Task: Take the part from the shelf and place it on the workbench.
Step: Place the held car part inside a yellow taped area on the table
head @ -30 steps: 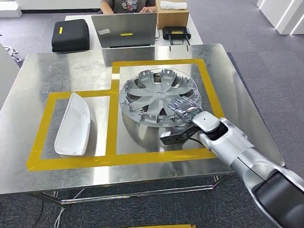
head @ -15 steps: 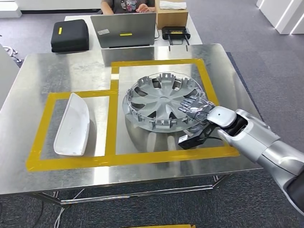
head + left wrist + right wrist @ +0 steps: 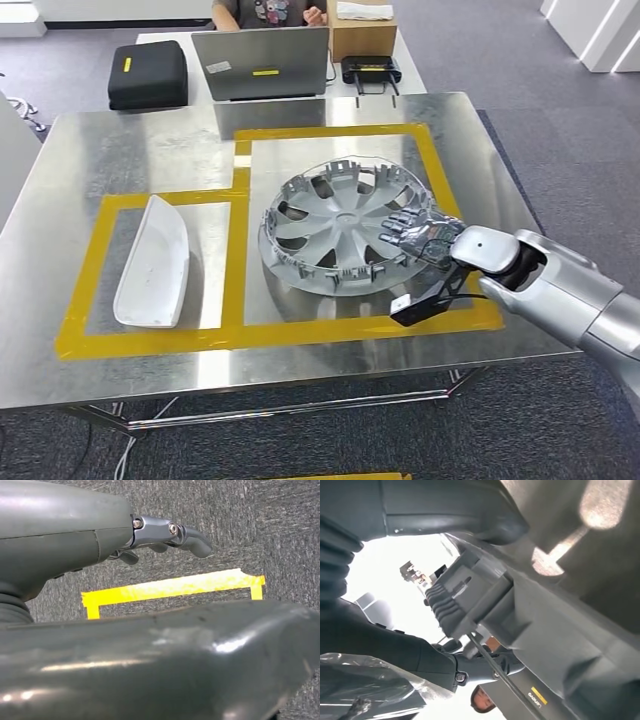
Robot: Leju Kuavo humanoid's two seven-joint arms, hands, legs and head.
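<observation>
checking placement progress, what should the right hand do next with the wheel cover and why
Probably lower it and then let go: the right hand grips the wheel cover at its right rim, holding it tilted inside the yellow tape box on the workbench, its far side looking close to the steel.

Head view is evenly and brightly lit from overhead; focus is sharp across the steel workbench [image 3: 90, 150], with soft sheen and pale reflections seen on its surface. A dim shadow is cast under the wheel cover [image 3: 343, 225] and beside the white part [image 3: 153, 262]. Slight barrel bending is noticed at frame edges. Right wrist view is badly backlit: bkgd blown out to white, right hand [image 3: 433, 655] rendered dark and soft (close range). Left wrist view is dimmer; foreground blurred, w/ specular streaks on curved metal.
</observation>
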